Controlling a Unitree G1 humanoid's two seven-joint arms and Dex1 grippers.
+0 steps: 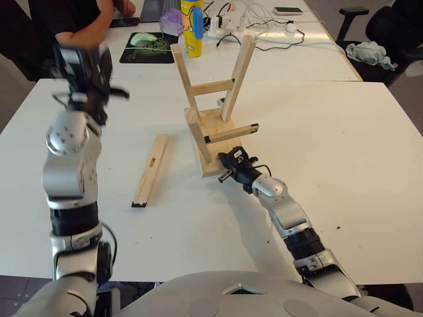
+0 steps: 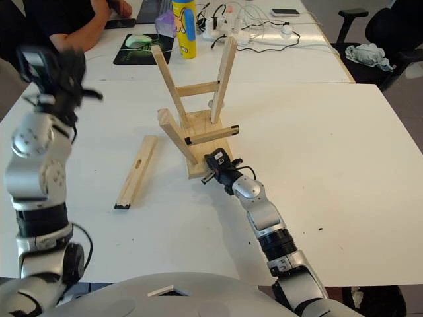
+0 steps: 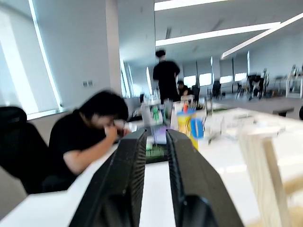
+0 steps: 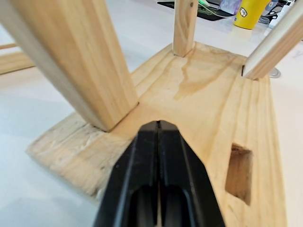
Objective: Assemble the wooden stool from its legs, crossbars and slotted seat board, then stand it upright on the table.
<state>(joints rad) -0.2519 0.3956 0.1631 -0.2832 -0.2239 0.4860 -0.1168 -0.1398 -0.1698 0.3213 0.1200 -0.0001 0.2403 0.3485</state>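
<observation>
The half-built stool (image 1: pixel 210 99) sits upside down at the centre of the head view. Its slotted seat board (image 1: pixel 221 142) lies flat on the white surface (image 1: pixel 330 145), and three legs and two crossbars stick up from it. The fourth leg (image 1: pixel 151 170) lies loose on the surface to the left of centre, apart from the stool. One slot (image 4: pixel 239 174) in the board is open, and I take it to be meant for that leg.

My right pincer (image 4: pixel 158 126) is pressed shut with nothing in it, its tips at the board's near edge. My left pincer (image 3: pixel 157 136) is raised at the upper left, its fingers a narrow gap apart and empty.

I judge the pine to be light and stiff, with a dry grain that should grip well. The press-fit joints look loose, though, and the legs lean. I'd take the loose leg at mid-length across its narrow faces. I'd steady the stool low on a leg near the board, not by a crossbar.
</observation>
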